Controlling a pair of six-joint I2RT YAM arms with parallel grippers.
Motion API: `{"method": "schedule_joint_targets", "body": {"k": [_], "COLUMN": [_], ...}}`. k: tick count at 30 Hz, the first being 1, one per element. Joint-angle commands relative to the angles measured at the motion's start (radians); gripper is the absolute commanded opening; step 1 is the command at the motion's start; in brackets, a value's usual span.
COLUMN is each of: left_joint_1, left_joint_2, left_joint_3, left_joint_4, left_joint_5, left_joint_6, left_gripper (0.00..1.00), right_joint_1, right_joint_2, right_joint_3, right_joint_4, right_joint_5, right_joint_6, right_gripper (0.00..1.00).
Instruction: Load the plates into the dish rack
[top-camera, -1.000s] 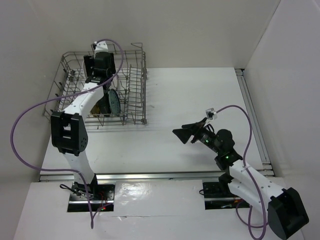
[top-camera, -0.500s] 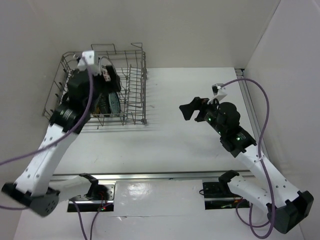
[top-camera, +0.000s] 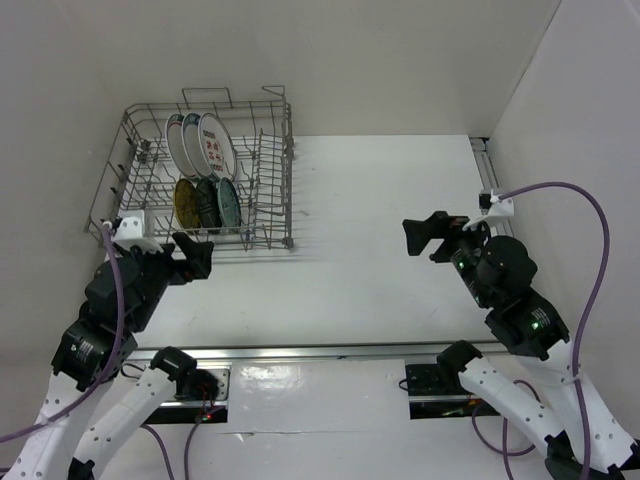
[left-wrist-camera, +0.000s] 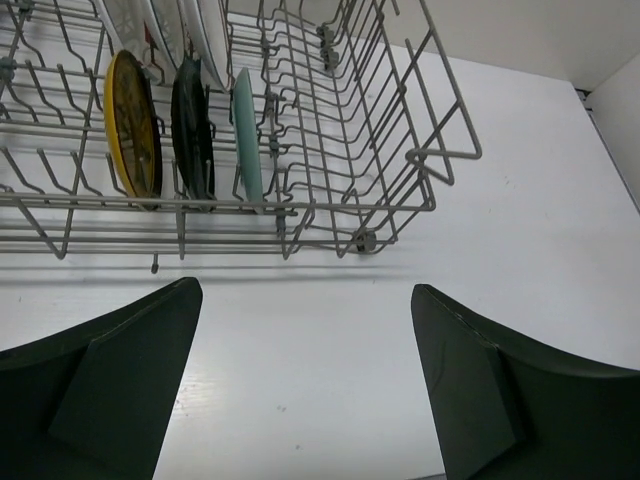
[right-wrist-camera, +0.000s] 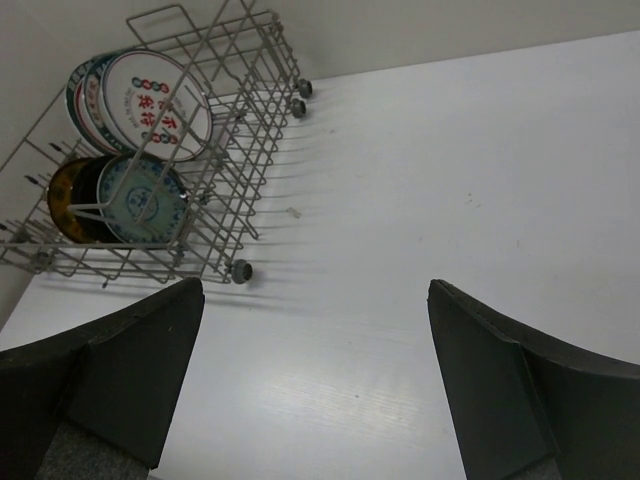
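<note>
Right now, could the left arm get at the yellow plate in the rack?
Probably, but not straight ahead. The left gripper is open and empty outside the dish rack, whose wire wall stands between it and the upright yellow plate. Above it nothing blocks, so it would likely reach in from above.

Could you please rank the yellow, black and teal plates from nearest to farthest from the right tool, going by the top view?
1. Teal plate, at the right end of the dish rack's near row, closest to the right tool.
2. Black plate, in the middle of that row.
3. Yellow plate, at the left end, farthest.
</note>
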Motion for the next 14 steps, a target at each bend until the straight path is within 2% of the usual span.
{"method": "schedule_joint_targets", "body": {"k": [1,6,14], "left_joint_1": [-0.002,-0.002,-0.002], "left_joint_2": [-0.071,-0.139,-0.102], "left_joint_3": [-0.062,-0.124,-0.124], "left_joint_4": [0.000,0.041,0.053], "left_joint_5": [0.014,0.036,0.105], "left_joint_6": [-0.003,-0.012,-0.003], "left_gripper": [0.99,0.99,0.99], "right_joint_1": [0.006,0.006,0.006], "right_joint_2": [-0.020,-0.030,-0.021], "right_joint_3": [0.015,0.015,0.006], "right_joint_4": [-0.075,-0.098,-0.111], "right_joint_5": [0.067,0.078,0.099], "right_joint_6": [-0.028,-0.019,-0.008], "right_gripper": [1.00,1.00,1.00]}}
